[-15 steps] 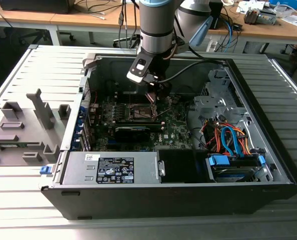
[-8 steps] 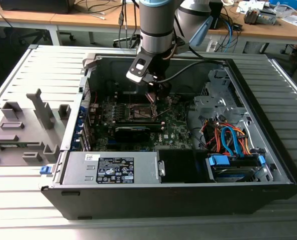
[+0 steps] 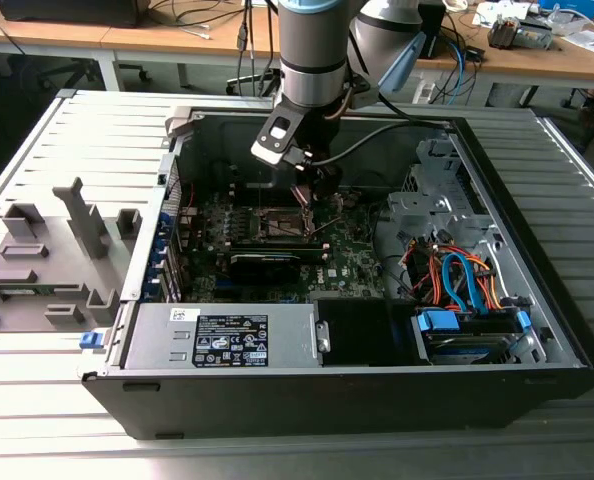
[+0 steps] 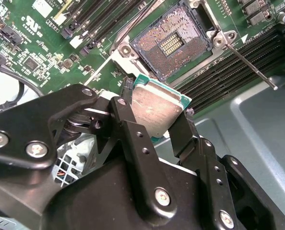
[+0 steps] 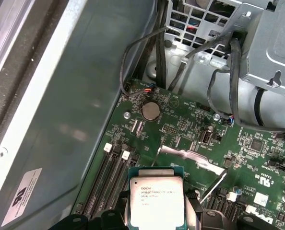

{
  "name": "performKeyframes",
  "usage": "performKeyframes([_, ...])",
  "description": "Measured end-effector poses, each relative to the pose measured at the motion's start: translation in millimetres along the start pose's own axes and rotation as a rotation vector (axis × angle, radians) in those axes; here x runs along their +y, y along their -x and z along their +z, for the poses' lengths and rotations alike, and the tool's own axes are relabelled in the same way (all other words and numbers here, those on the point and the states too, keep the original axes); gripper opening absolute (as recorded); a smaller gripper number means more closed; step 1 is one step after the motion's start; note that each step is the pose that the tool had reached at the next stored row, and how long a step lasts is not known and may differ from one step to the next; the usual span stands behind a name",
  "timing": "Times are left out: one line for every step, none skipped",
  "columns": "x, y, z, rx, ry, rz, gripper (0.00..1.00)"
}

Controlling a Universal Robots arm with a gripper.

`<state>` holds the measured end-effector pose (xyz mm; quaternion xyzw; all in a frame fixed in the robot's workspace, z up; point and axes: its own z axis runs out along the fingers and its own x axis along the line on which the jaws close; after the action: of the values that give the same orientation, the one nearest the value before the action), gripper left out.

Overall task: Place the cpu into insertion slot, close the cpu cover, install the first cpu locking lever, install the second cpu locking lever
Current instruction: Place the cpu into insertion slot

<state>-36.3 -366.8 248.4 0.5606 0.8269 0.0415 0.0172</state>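
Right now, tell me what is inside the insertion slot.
In the second wrist view the insertion slot holds only bare contact pins around a gold centre patch, no chip. The cpu, gripped by the end effector, hides part of its rim.

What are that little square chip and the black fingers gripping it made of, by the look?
The cpu: a silver-grey metal top with a dull sheen, on a thin green base showing at its edges, probably circuit-board laminate. The fingers clamped on it: matte black, sharp-edged bars; painted or anodised metal seems likely, though hard plastic cannot be ruled out.
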Motion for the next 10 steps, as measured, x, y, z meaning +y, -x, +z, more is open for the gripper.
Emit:
performKeyframes([0.0,0.0,0.0,-0.0003,0.0001,0.004,0.54])
performKeyframes([0.0,0.0,0.0,-0.0006,0.0001,0.007,0.54])
performKeyframes([0.0,0.0,0.0,-0.0009,0.0002,0.01,0.54])
performKeyframes([0.0,0.0,0.0,-0.001,0.0003,0.012,0.54])
performKeyframes([0.0,0.0,0.0,-0.0013,0.0003,0.015,0.54])
performKeyframes([0.0,0.0,0.0,-0.0016,0.0004,0.018,0.54])
performKeyframes([0.0,0.0,0.0,-0.0017,0.0004,0.02,0.54])
performKeyframes([0.0,0.0,0.0,-0.0019,0.0004,0.022,0.54])
performKeyframes([0.0,0.0,0.0,-0.0021,0.0005,0.023,0.54])
performKeyframes([0.0,0.0,0.0,-0.0023,0.0005,0.027,0.54])
